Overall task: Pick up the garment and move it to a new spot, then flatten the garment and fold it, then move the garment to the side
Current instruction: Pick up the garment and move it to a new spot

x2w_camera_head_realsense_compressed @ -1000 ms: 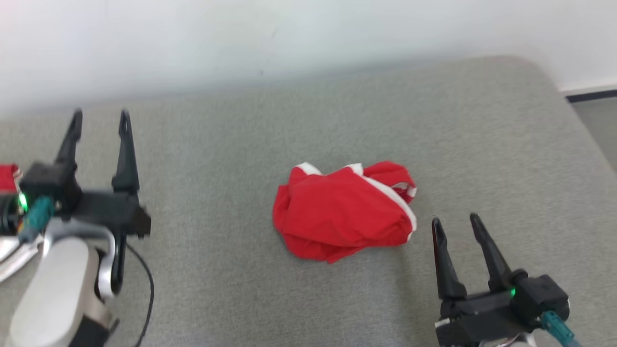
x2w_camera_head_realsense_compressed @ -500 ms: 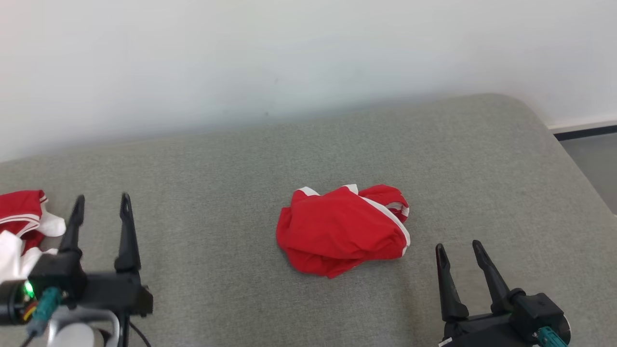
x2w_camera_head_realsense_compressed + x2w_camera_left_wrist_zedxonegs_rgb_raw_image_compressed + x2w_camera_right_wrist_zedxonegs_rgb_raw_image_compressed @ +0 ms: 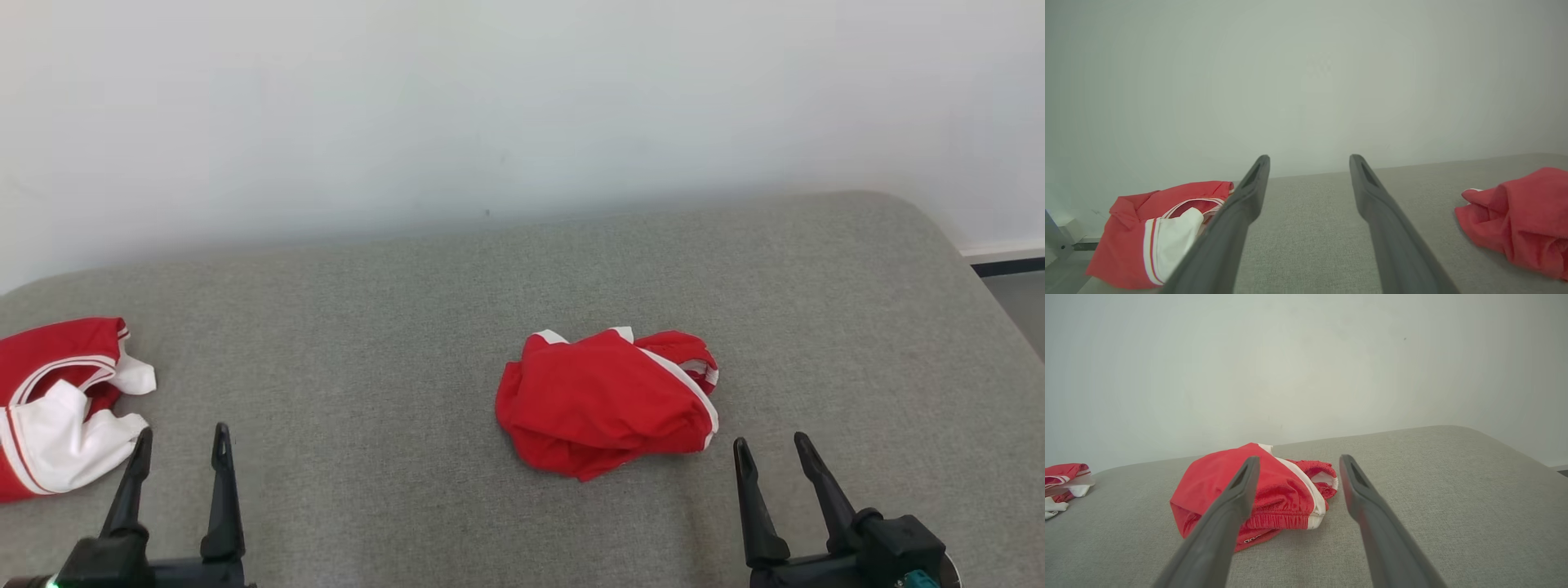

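Crumpled red garment (image 3: 604,404), trimmed white, lies mid-bench on the grey fabric bench (image 3: 367,327). Left tool (image 3: 183,430) and right tool (image 3: 770,441) hover at the near edge, both spread wide and empty. A second garment (image 3: 57,400), red and white, lies at the left.

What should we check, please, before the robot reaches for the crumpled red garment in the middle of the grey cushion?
1. Right gripper open and empty: ok.
2. Left gripper open and empty: ok.
3. Red garment lies free on the grey cushion, touching neither gripper: ok.
4. Red garment flat: not ok, it is bunched in a heap.
5. Red-and-white garment well apart from it, at the cushion's left: ok.
6. Which layers a pinch would catch: cannot tell.
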You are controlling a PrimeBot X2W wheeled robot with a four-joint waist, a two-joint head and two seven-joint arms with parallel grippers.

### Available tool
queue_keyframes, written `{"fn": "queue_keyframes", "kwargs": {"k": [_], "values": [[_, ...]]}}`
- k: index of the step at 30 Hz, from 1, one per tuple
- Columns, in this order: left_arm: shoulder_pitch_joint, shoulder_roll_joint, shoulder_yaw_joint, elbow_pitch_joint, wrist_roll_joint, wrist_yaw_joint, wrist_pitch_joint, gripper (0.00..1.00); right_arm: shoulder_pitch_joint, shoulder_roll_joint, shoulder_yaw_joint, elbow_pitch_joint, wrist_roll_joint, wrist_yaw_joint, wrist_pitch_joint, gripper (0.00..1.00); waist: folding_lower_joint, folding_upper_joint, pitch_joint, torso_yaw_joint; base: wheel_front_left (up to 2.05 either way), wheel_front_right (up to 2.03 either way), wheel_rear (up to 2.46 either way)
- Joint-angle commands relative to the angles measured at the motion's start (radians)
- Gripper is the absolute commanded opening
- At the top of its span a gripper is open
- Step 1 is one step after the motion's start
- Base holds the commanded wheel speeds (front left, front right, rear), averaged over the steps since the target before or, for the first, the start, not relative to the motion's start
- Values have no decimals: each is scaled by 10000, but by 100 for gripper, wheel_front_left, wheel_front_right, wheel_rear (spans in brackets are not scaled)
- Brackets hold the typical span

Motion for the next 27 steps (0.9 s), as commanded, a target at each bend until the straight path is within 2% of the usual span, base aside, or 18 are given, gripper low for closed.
{"fn": "queue_keyframes", "kwargs": {"k": [1, 7, 13, 18, 27], "values": [[152, -97, 75, -166, 95, 28, -36, 100, 129, 25, 22, 13, 84, -22, -48, 100, 1, 1, -29, 32, 0, 0, 0], [967, -576, 509, -489, 614, 88, -36, 100, 196, 19, 114, 113, 106, -22, -48, 100, 1, 1, -59, 85, 0, 0, 0], [1353, -631, 477, -245, 1375, 125, -35, 100, 248, -7, 146, 192, 130, -22, -48, 100, 1, 1, -91, 117, 0, 0, 0], [1471, -729, 388, -199, 1441, -160, -35, 100, 257, -54, 197, 254, 165, -22, -48, 100, 1, 1, -138, 138, 0, 0, 0], [1594, -1084, 820, -153, 1109, -578, -35, 100, 214, -108, 343, 434, 195, -22, -49, 100, 1, 1, -280, 208, 0, 0, 0]]}}
